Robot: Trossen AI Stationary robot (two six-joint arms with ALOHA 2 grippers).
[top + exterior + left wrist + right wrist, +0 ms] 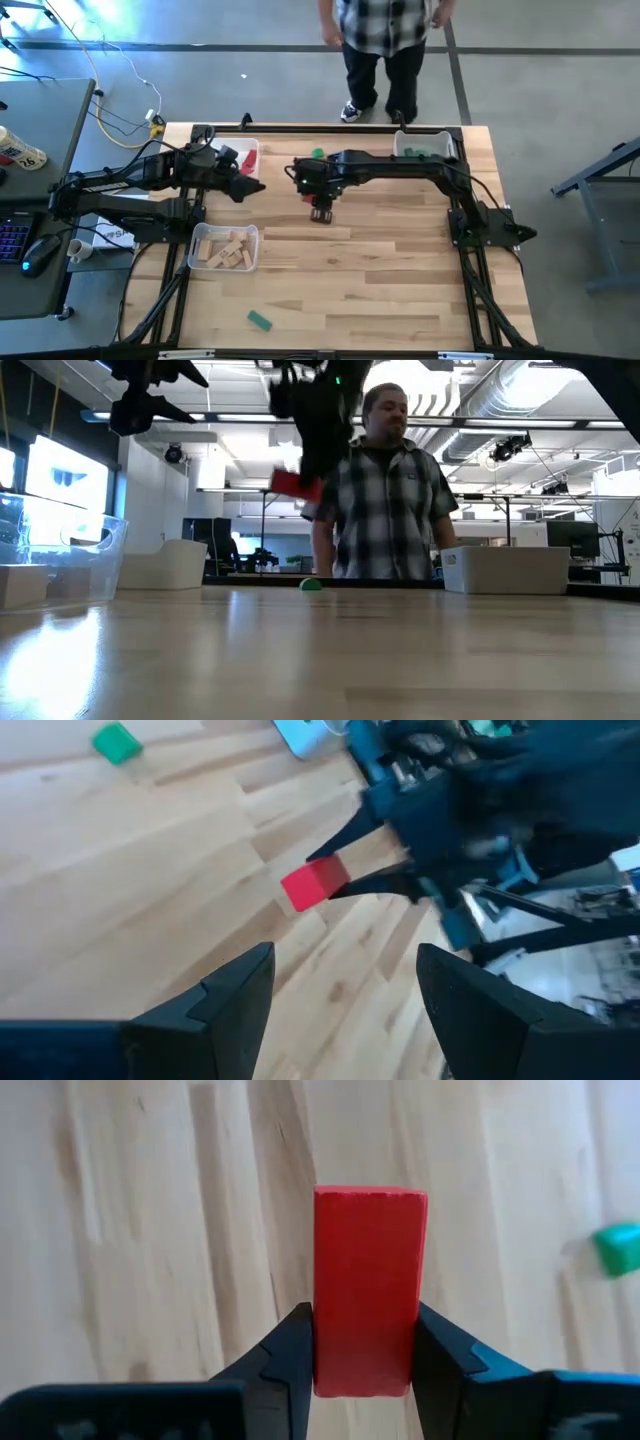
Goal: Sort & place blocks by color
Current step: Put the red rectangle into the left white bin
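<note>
My right gripper (pixel 320 212) is shut on a red block (pixel 368 1280) above the middle of the table. The block also shows in the low view (pixel 293 484) and in the left wrist view (pixel 314 883). My left gripper (pixel 254 188) is open and empty, raised to the left of the red block, and its fingers point toward it (pixel 345 990). One green block (pixel 318 154) lies on the table at the far side. Another green block (pixel 260 320) lies near the front edge. My right gripper pinches the red block's two long sides (pixel 330 1350) between its two fingers, at one end of the block. The fingers come from above, pointing down, and lie across the block. The block sticks out sideways from the fingers, lifted clear of the table (pixel 293 484).
A clear bin (pixel 225 248) with plain wood blocks stands at front left. A bin with red pieces (pixel 243 152) stands at far left, and a white bin (pixel 425 147) with green pieces at far right. A person (pixel 385 40) stands behind the table's far edge.
</note>
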